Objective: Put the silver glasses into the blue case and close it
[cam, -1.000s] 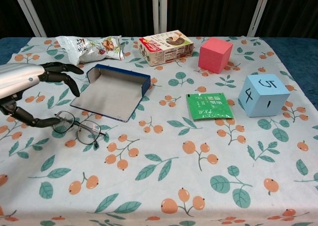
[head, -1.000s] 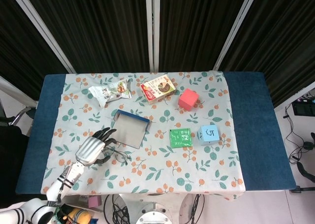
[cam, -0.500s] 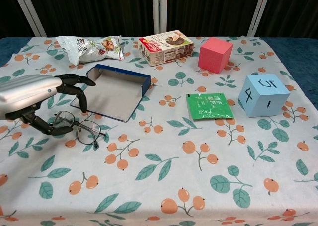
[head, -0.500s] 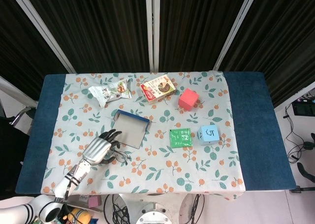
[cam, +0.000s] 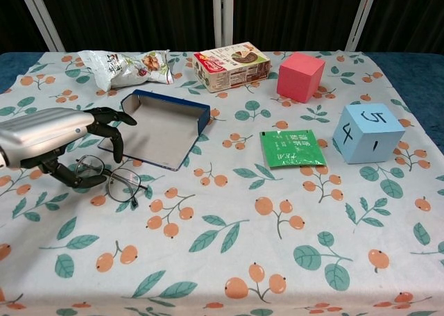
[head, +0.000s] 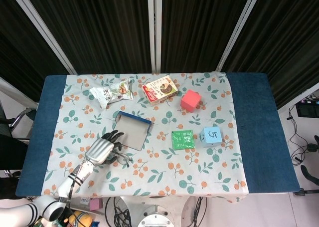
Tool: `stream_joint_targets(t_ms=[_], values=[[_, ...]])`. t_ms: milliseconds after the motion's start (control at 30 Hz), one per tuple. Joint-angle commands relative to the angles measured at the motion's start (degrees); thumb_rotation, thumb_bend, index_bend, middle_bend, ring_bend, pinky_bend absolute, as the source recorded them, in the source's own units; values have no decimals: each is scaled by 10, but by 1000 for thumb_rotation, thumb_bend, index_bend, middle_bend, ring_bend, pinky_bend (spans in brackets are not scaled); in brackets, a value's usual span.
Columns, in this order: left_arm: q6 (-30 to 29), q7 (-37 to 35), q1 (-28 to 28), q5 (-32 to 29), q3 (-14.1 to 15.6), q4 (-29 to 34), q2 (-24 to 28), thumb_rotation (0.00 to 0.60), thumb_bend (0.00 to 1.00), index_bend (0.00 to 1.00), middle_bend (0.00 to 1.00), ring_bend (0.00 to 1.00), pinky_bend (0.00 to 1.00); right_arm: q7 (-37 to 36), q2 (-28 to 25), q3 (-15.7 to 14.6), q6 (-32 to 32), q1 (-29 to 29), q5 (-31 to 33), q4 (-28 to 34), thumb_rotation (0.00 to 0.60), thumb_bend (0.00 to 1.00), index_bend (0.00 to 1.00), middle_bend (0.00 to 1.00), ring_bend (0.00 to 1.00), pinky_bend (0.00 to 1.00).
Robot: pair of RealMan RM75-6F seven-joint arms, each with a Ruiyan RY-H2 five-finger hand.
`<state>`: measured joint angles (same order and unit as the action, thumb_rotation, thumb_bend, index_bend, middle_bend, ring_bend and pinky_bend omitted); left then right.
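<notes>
Chest view puts the left hand (cam: 59,139) low over the silver glasses (cam: 107,179), which lie flat on the floral tablecloth (cam: 229,246) just in front of the open blue case (cam: 158,125). The fingers (cam: 111,125) are curled downward and spread apart, the thumb reaching under toward the near lens — but whether any fingertip actually touches the frame I cannot tell, since the silver back of the hand covers that spot. Nothing looks clamped; the glasses appear to rest on the cloth.

By my reading the task is barely begun: the glasses are outside the case, the case stands open with its lid edge raised toward the back, and grasping, carrying, placing and closing are all left to do.

In the head view the left hand (head: 101,149) hides part of the glasses (head: 121,159), but one whole lens shows beside the hand. The glasses' arms look folded in the chest view, though the thin wire is hard to follow against the printed leaves. The right hand shows in neither view. The left forearm is cut off at the frame edge — its pose beyond the wrist is unknown.

Well apart from all this sit a snack bag (cam: 125,64), a biscuit box (cam: 231,65), a red cube (cam: 300,76), a green sachet (cam: 291,148) and a blue numbered cube (cam: 368,132).
</notes>
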<state>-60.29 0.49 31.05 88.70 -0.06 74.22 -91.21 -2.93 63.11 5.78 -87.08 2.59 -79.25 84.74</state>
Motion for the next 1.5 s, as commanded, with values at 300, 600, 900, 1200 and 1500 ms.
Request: stream_joint_targets(t_ms=[300, 600, 900, 1200, 1500], values=[[5, 2, 4, -9, 0, -1, -4, 600, 359, 481, 107, 53, 184, -1, 4, 1, 9, -2, 7, -6, 600, 176, 0, 0, 0, 0], [8, 2, 7, -16, -1, -5, -10, 600, 377, 494, 111, 53, 184, -4, 4, 2, 12, -2, 11, -10, 600, 176, 0, 0, 0, 0], [9, 4, 10, -22, -3, -6, -14, 600, 408, 532, 119, 53, 184, -4, 4, 2, 16, -3, 11, -10, 600, 176, 0, 0, 0, 0], [13, 7, 13, -30, -6, -7, -17, 600, 421, 560, 128, 54, 184, -3, 3, 1, 20, -4, 13, -8, 600, 176, 0, 0, 0, 0], [7, 13, 13, -34, -11, 1, -12, 600, 440, 600, 137, 54, 184, -4, 2, 2, 19, -4, 12, -8, 600, 176, 0, 0, 0, 0]])
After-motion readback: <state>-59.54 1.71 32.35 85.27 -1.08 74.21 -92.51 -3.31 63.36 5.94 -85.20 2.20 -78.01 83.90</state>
